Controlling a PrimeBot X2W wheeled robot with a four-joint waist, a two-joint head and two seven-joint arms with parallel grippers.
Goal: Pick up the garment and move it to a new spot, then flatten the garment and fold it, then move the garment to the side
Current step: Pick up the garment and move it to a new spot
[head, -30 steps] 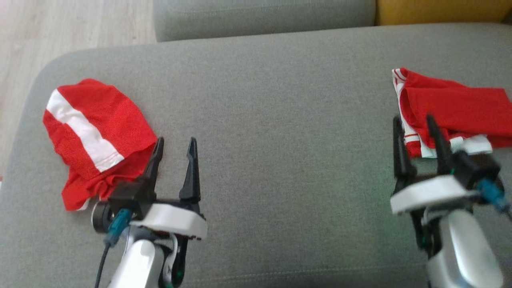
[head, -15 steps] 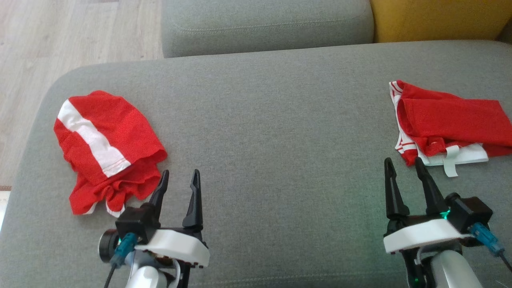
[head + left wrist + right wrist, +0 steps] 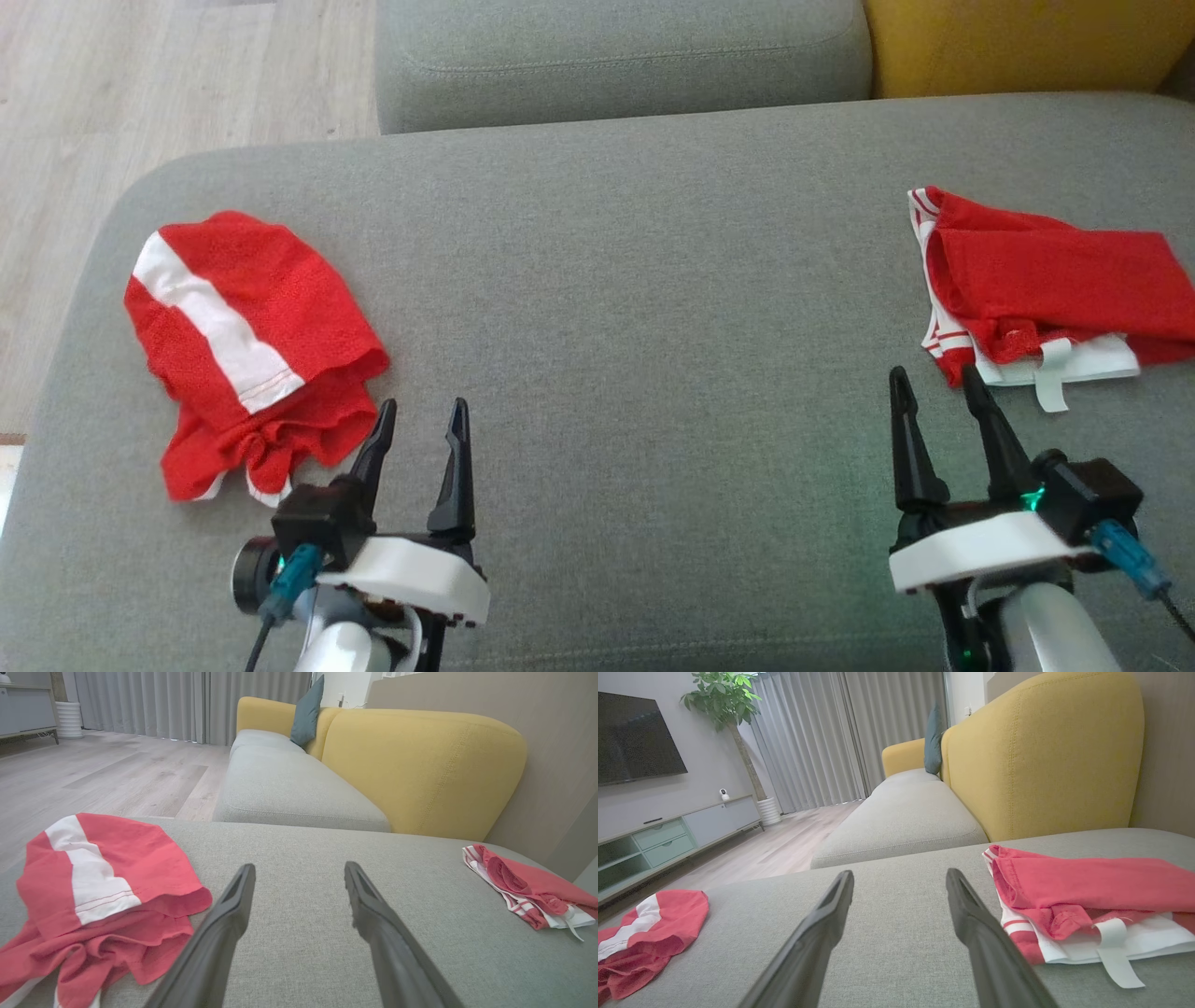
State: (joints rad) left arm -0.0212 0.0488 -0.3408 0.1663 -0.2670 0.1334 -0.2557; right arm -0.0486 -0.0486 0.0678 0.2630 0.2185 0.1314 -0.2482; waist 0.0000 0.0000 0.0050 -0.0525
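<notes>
We held our left claw (image 3: 423, 403) wide open and empty over the grey seat (image 3: 635, 308), fingers pointing toward its far edge. Just beside the left finger lay the crumpled red garment (image 3: 243, 317) with a white stripe, bunched near the seat's left edge. Our right claw (image 3: 934, 371) was spread wide too, gripping nothing, its tips just short of a folded red garment (image 3: 1046, 271) with white trim at the right edge. The two garments lay well apart. Beyond the far edge stood a second grey cushion (image 3: 616, 56) and a yellow backrest (image 3: 1027, 47).
</notes>
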